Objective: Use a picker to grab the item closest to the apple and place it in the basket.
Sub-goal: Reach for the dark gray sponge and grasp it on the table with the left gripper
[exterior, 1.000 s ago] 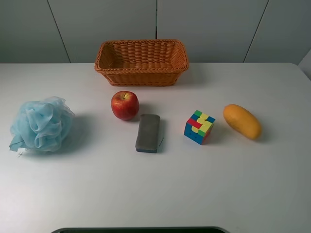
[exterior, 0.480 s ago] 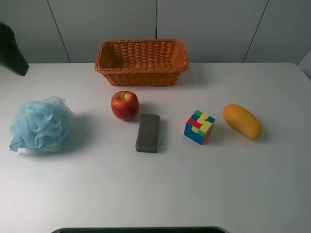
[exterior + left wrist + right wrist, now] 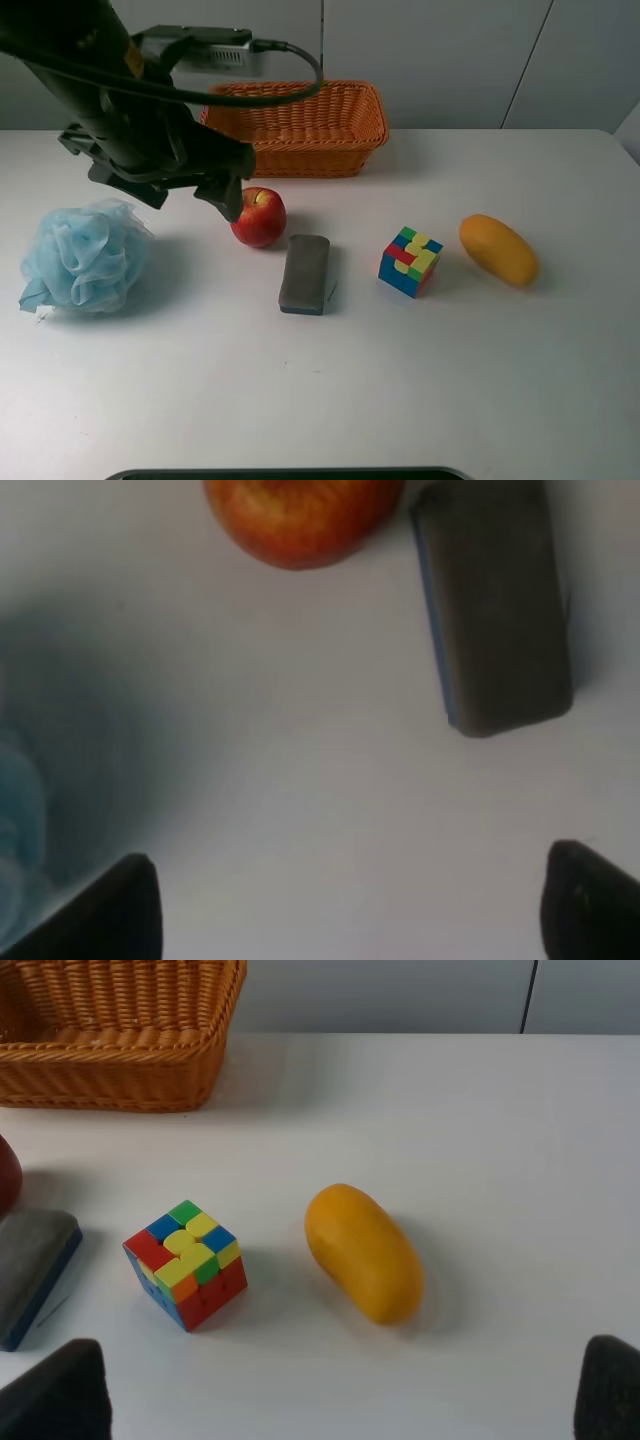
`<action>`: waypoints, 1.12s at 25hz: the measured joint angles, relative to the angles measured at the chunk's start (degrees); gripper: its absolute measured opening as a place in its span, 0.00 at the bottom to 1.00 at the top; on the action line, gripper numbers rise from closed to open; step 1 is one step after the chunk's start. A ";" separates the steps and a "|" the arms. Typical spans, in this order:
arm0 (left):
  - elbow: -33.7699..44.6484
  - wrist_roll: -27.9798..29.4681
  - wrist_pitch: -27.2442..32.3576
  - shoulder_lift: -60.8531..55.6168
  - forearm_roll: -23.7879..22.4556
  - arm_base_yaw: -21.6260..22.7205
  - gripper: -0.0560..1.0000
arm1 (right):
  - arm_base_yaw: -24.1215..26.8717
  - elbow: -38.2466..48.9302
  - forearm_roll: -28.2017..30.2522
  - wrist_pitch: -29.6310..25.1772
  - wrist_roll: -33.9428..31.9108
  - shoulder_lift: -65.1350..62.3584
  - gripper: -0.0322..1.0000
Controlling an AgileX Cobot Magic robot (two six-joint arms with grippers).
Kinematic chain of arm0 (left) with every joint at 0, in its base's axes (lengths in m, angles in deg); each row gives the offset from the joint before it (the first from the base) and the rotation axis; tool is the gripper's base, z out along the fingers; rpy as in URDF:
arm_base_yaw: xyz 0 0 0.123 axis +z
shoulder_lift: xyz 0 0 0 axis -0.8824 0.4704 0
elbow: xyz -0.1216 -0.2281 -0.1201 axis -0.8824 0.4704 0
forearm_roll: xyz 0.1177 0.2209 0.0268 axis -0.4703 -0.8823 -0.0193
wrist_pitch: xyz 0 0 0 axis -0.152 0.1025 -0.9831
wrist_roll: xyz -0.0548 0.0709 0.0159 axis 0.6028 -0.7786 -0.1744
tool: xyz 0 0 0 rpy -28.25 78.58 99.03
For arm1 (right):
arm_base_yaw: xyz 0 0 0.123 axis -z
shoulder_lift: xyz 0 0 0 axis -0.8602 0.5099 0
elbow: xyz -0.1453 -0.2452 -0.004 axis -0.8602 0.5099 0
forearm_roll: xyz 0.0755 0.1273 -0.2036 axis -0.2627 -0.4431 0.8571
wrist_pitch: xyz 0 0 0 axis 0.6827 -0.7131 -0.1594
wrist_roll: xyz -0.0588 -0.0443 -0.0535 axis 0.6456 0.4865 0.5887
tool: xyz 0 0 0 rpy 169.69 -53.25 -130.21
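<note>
A red apple (image 3: 258, 217) lies in front of the wicker basket (image 3: 290, 152). A dark grey eraser block (image 3: 304, 273) lies right beside the apple, nearest to it. My left gripper (image 3: 186, 192) is open and empty, hanging above the table just left of the apple. In the left wrist view the apple (image 3: 300, 515) and the eraser (image 3: 495, 605) lie ahead of the open gripper (image 3: 350, 910). My right gripper (image 3: 330, 1390) is open and empty; it does not show in the exterior view. The eraser (image 3: 30, 1270) and basket (image 3: 110, 1060) also show in the right wrist view.
A blue bath pouf (image 3: 85, 255) lies at the left, close to the left arm. A coloured puzzle cube (image 3: 410, 262) and a yellow mango (image 3: 498, 250) lie right of the eraser. The white table (image 3: 400, 390) stretches toward the front edge.
The left arm has swung in from the far left edge and now hangs over the table between the pouf and the apple. The objects have not moved.
</note>
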 joint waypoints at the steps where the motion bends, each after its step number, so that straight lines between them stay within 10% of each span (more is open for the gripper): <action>1: -0.58 0.44 -0.29 1.54 0.14 -1.03 0.74 | 0.00 0.00 0.00 0.00 0.00 0.00 0.71; 28: -8.09 11.45 -9.03 25.29 7.51 -4.93 0.74 | 0.00 0.00 0.00 0.00 0.00 0.00 0.71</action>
